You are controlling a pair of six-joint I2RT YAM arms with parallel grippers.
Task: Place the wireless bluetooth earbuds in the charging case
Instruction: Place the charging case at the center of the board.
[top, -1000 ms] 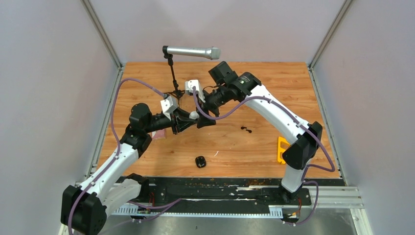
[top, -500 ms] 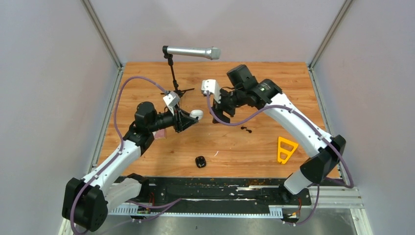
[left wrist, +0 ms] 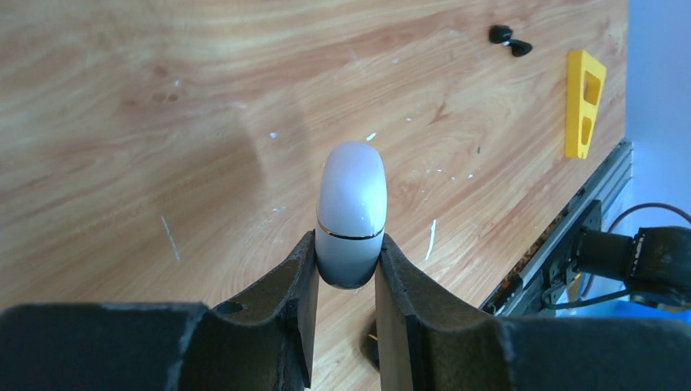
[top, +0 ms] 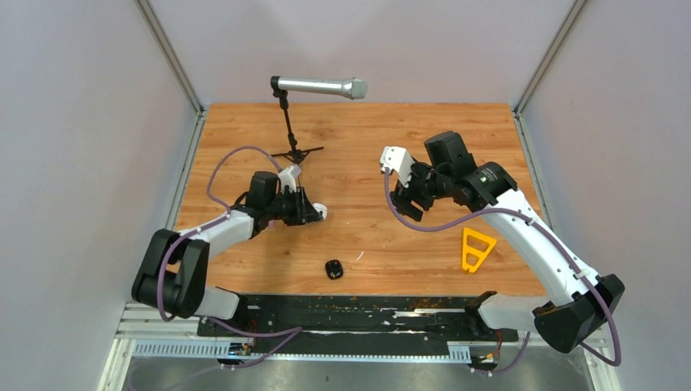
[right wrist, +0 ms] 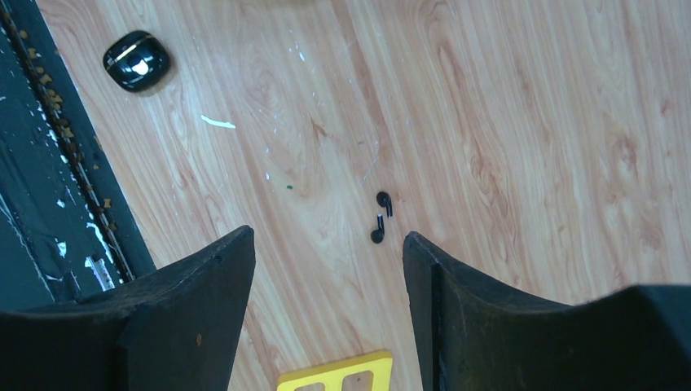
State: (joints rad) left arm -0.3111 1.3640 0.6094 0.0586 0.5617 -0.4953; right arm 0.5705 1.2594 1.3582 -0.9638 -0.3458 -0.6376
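Jaws: left gripper (left wrist: 346,244) clamped on white case (left wrist: 350,213), right gripper (right wrist: 327,238) apart over black buds (right wrist: 381,216), black case (right wrist: 136,60) at ten o'clock.

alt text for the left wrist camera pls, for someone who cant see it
The left gripper is shut on a glossy white charging case, its rounded end pointing away from the camera above a wooden table. Two small black earbuds lie on the wood at the top right, near a yellow plastic piece.
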